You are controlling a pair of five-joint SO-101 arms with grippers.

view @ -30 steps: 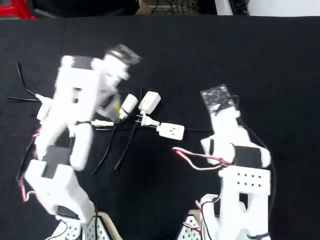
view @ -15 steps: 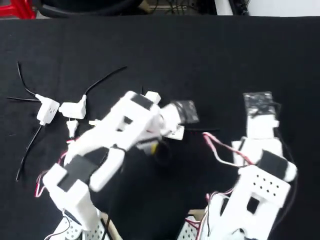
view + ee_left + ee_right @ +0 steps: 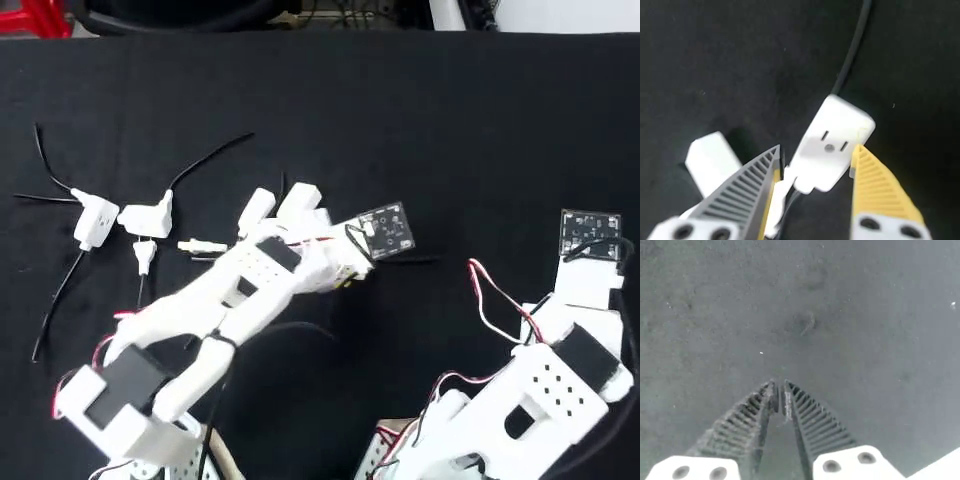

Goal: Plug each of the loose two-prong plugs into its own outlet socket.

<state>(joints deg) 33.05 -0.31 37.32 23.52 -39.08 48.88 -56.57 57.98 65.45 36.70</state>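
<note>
A black cloth-covered table (image 3: 420,110) seen from above, with two white robot arms side by side at its near edge. The left gripper (image 3: 817,150) is at the table's middle and stands partly open. Its grey ribbed finger (image 3: 747,185) and yellow ribbed finger (image 3: 872,185) sit on either side of a white rectangular plastic outlet socket (image 3: 837,127). The socket lies face up, showing two slots and a round hole, with a thin black cable (image 3: 852,50) running from its far end. Whether the fingers press on the socket cannot be told. A plain white plastic block (image 3: 710,162) lies just beside the grey finger.

Toward the table's left side lie a second white socket on a black cord (image 3: 93,220), a white adapter block (image 3: 150,215), a small white two-prong plug (image 3: 143,255) and another loose white plug (image 3: 200,245).

The right gripper (image 3: 780,390) hovers over bare cloth at the table's right side. Its two grey ribbed fingers are drawn together, tips almost touching, holding nothing.
</note>
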